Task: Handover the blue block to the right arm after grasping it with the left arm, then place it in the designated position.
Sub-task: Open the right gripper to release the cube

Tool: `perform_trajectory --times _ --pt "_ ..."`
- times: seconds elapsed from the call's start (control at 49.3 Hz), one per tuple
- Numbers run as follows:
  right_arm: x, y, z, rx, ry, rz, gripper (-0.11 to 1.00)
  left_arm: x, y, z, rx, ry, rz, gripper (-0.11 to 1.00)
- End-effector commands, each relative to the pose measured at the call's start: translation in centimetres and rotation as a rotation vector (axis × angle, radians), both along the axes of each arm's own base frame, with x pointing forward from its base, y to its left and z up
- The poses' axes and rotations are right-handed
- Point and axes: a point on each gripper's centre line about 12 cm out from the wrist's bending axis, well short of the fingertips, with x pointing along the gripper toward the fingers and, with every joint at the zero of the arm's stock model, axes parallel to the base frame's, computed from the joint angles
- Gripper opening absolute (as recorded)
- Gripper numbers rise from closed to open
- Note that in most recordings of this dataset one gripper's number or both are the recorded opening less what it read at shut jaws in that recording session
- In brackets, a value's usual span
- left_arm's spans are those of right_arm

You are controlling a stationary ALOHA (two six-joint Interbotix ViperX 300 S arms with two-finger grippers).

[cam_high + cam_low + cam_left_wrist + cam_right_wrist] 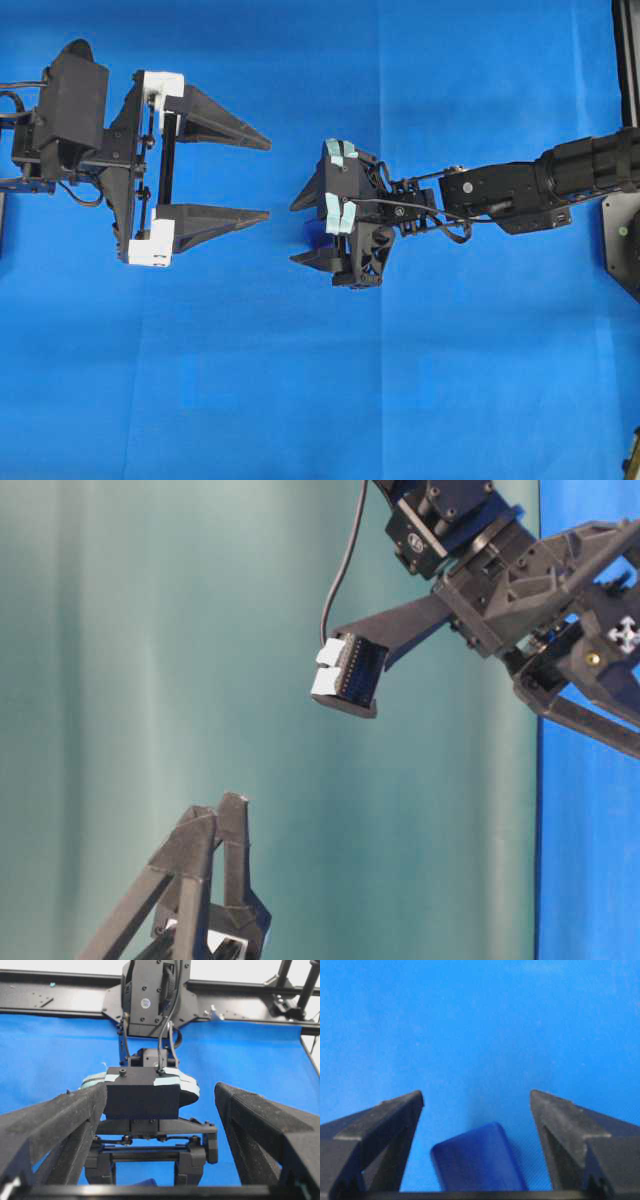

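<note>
Covering the whole table is a blue cloth (300, 400), and over it the two arms face each other, well apart. The left arm's tool (268, 180), the one with white brackets, stands wide and holds nothing. The right arm's tool (297, 232), with pale teal pieces, points down at the cloth, fingers spread. The right wrist view shows the blue block (479, 1160) tilted between those fingers (390, 1125), touching neither; whether it rests on the cloth is hard to tell from so close. The chief risk, I judge, is that the block already lies loose, so if this is not the designated spot it needs regrasping. Closing on it while tilted could squeeze it sideways out of the tool. Lifting away carelessly could clip and shift it.
</note>
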Motion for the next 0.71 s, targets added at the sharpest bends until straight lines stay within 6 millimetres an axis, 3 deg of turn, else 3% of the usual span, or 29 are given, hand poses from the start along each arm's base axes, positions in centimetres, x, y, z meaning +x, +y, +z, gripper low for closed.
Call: perform_trajectory --times 0.0,0.304,0.507,0.689 --pt "0.7 -0.1 1.3 0.001 -0.047 0.000 0.77 0.1 -0.2 1.2 -0.002 -0.035 -0.004 0.93" --pt "0.4 -0.1 2.3 0.005 -0.061 -0.006 0.77 0.0 -0.1 1.2 0.000 -0.035 -0.004 0.93" --pt "-0.9 -0.2 5.1 -0.007 -0.074 -0.017 0.77 -0.1 -0.1 1.2 0.003 -0.037 -0.004 0.93" --pt "-3.0 -0.3 8.7 -0.026 -0.093 -0.033 0.77 -0.1 -0.1 1.2 0.003 -0.037 -0.004 0.93"
